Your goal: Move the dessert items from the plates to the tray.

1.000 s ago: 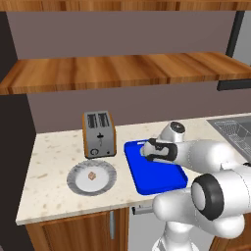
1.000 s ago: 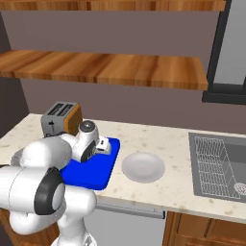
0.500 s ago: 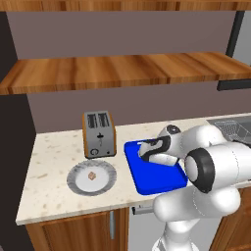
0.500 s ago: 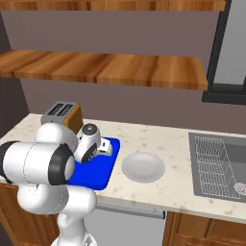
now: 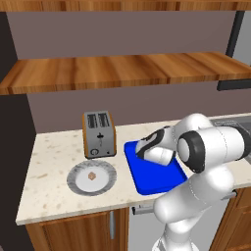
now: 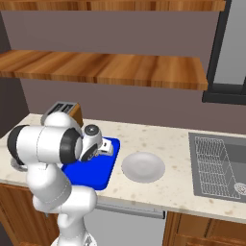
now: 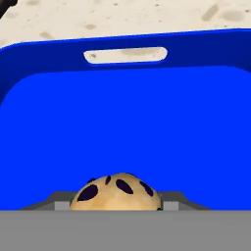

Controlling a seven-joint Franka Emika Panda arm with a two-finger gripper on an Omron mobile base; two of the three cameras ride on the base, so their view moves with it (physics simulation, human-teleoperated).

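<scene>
My gripper (image 7: 117, 203) hovers low over the bright-blue tray (image 7: 127, 122), shut on a rounded light-brown dessert item (image 7: 117, 192) with dark spots. The tray's handle slot (image 7: 125, 55) lies at its far end in the hand view. From the base, the gripper (image 5: 139, 153) is above the tray's (image 5: 157, 180) back left part. A second small brown dessert item (image 5: 91, 175) sits in the middle of the ribbed plate (image 5: 73, 180), left of the tray. The plainer plate (image 6: 143, 166) lies bare, right of the tray (image 6: 91, 174).
A silver toaster (image 5: 99, 133) stands behind the ribbed plate, close to the tray's back left corner. A sink (image 6: 221, 166) with a rack lies at the counter's right end. A wooden shelf (image 5: 122, 71) runs above the counter.
The arm's elbow has risen higher, nearer the tray. The hand has stayed over the tray, edging slightly toward its back left, still holding the dessert item.
</scene>
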